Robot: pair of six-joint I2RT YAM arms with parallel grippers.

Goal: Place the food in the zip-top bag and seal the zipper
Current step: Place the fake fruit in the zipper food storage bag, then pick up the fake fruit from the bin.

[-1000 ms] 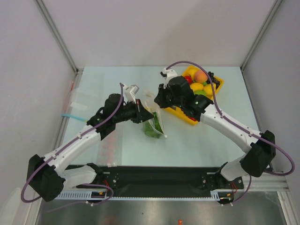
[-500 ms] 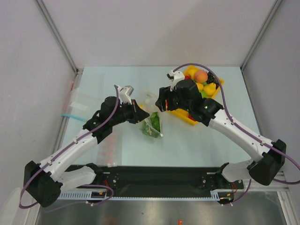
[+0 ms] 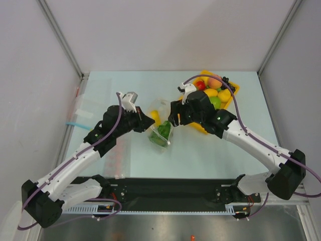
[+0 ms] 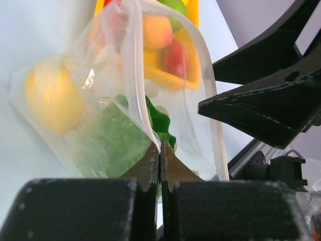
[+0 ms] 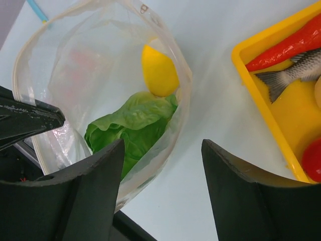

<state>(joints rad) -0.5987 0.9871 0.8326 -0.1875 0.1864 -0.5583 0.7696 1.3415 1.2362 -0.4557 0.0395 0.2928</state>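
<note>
The clear zip-top bag (image 3: 161,131) stands open on the table, and my left gripper (image 4: 160,154) is shut on its mouth edge, right on the pale zipper (image 4: 133,75). Inside the bag lie a yellow lemon-like fruit (image 5: 159,70) and green lettuce (image 5: 133,125). My right gripper (image 5: 163,143) hangs open and empty just above the bag's right side, its fingers (image 4: 261,113) close beside the mouth. In the top view the left gripper (image 3: 148,122) and right gripper (image 3: 172,119) flank the bag. More food, such as a peach (image 3: 214,82), sits in the tray.
The yellow tray (image 3: 233,92) stands at the back right; its near corner (image 5: 253,95) holds a red pepper (image 5: 293,45) and a toy fish (image 5: 296,73). A flat clear bag with a blue strip (image 3: 80,114) and another clear bag (image 3: 118,158) lie at the left.
My right gripper has opened, and the yellow fruit now lies in the bag. The left arm has drawn slightly to the left, still holding the bag's edge.
</note>
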